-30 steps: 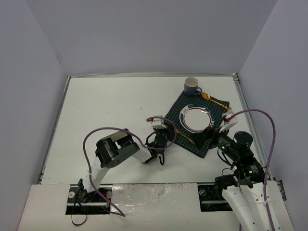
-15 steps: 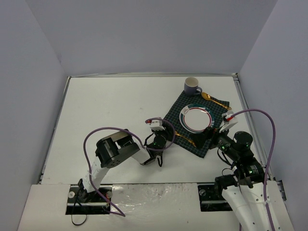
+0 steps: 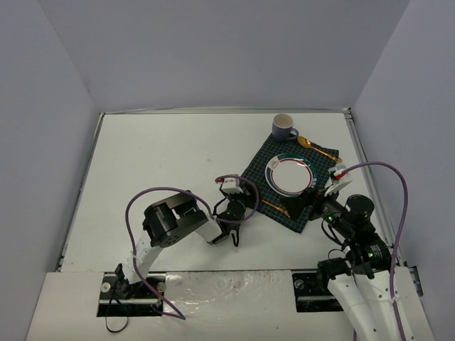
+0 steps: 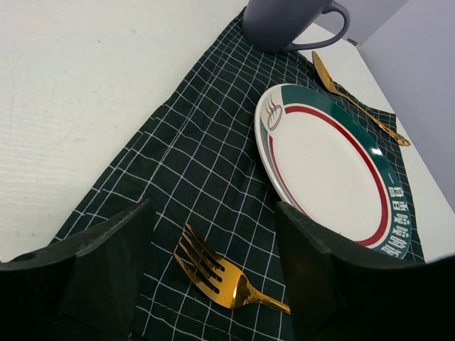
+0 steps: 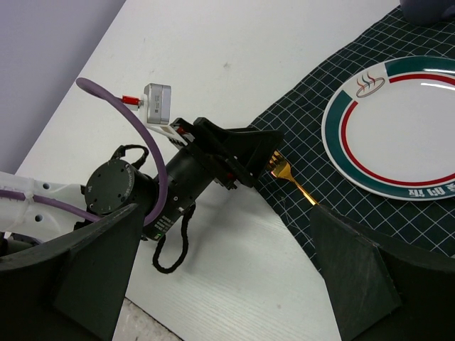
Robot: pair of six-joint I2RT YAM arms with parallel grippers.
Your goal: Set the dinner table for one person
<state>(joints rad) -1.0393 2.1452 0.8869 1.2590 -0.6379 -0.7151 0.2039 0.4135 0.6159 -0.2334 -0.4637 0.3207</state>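
Observation:
The dinner table (image 3: 163, 156) is a white top with a dark green checked cloth (image 3: 264, 163) at its right. On the cloth lie a white plate with a green and red rim (image 3: 289, 175), a gold spoon (image 3: 318, 148) and a gold fork (image 3: 274, 207); a grey mug (image 3: 284, 126) stands at the far corner. My left gripper (image 4: 213, 213) is open, low over the cloth's near left edge. The fork (image 4: 224, 273) lies flat between its fingers, touching neither. My right gripper (image 5: 227, 234) is open and empty, hovering over the cloth's near corner, just right of the fork's handle (image 5: 291, 177).
White walls close the table in at the back and sides. The left arm's purple cable (image 3: 153, 195) loops above the table near its base. The plate (image 4: 330, 167) lies just right of the left gripper's fingers. The two grippers are close together.
My left gripper has gone from shut to open and drawn back slightly to the left, leaving the fork on the cloth. The right arm has hardly moved.

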